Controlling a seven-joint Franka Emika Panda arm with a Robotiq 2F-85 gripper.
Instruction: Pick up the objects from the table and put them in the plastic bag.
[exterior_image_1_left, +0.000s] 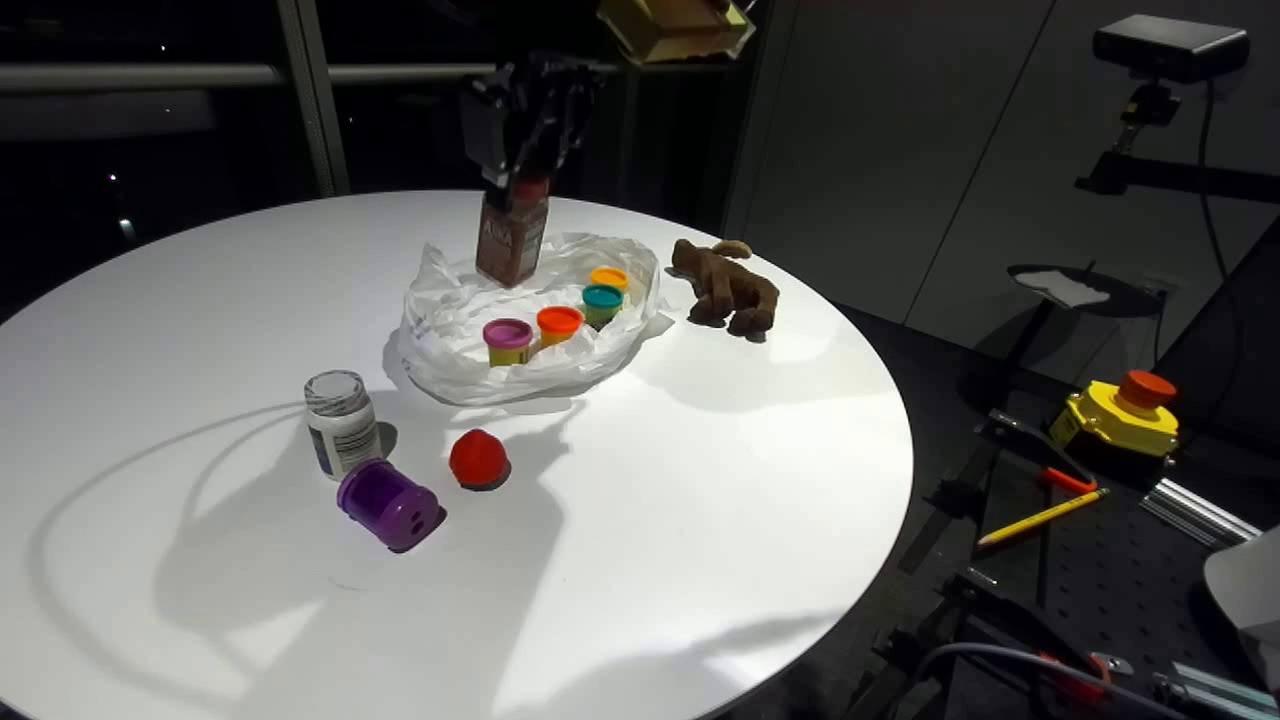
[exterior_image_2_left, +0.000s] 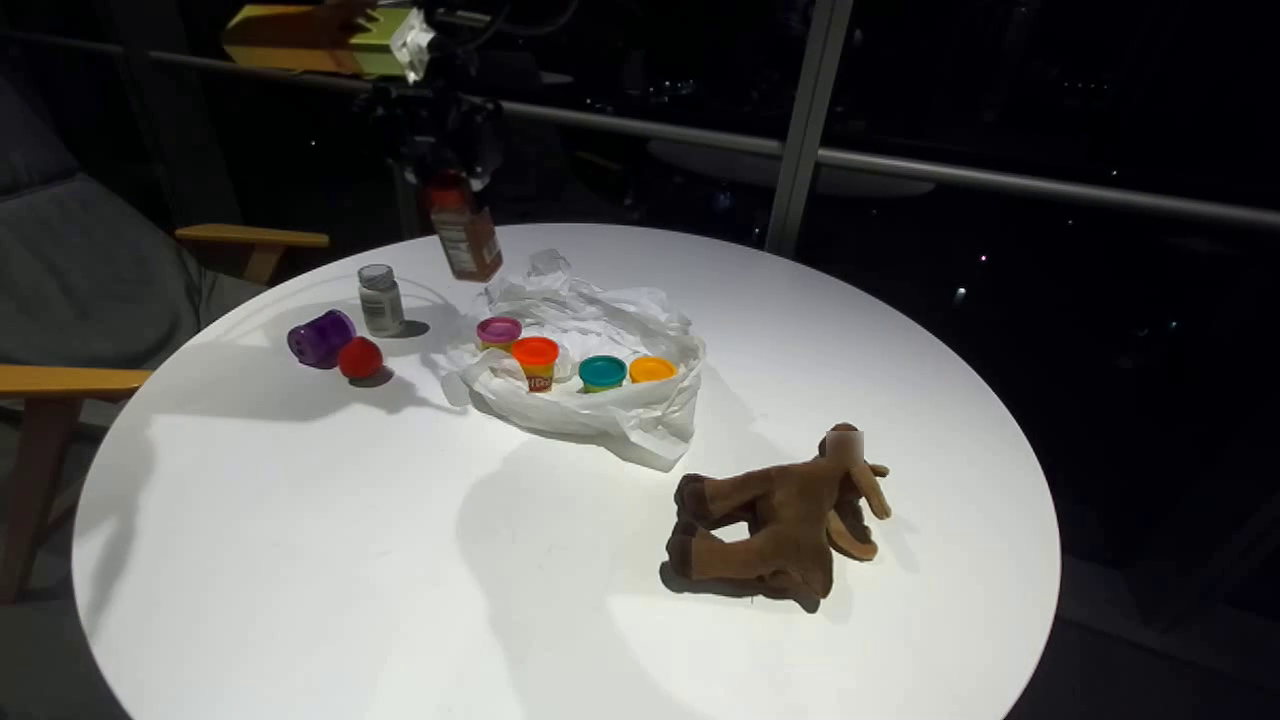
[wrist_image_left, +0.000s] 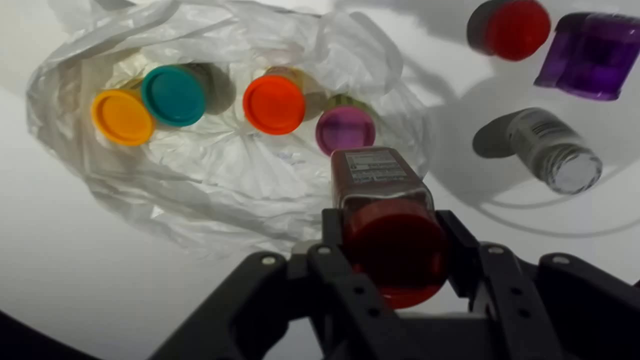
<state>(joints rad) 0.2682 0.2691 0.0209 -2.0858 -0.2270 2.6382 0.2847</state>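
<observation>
My gripper (wrist_image_left: 390, 235) is shut on a red-capped bottle (wrist_image_left: 375, 172), one finger each side of the cap and neck. In both exterior views the bottle (exterior_image_1_left: 511, 240) (exterior_image_2_left: 470, 247) hangs upright or slightly tilted, raised near the bag's edge. The white plastic bag (wrist_image_left: 245, 172) lies spread open on the table. Several small tubs stand in it, with pink (wrist_image_left: 345, 131), red-orange (wrist_image_left: 274, 105), teal (wrist_image_left: 173, 95) and yellow-orange (wrist_image_left: 123, 117) lids. Outside it are a white jar (exterior_image_1_left: 345, 435), a purple container (exterior_image_1_left: 388, 503), a red ball (exterior_image_1_left: 478, 459) and a brown plush animal (exterior_image_2_left: 775, 520).
The round white table (exterior_image_1_left: 700, 450) has its edge around all these things. The jar, purple container and red ball stand close together. A chair (exterior_image_2_left: 90, 270) is beside the table. A yellow box with a red button (exterior_image_1_left: 1120, 415) is off the table.
</observation>
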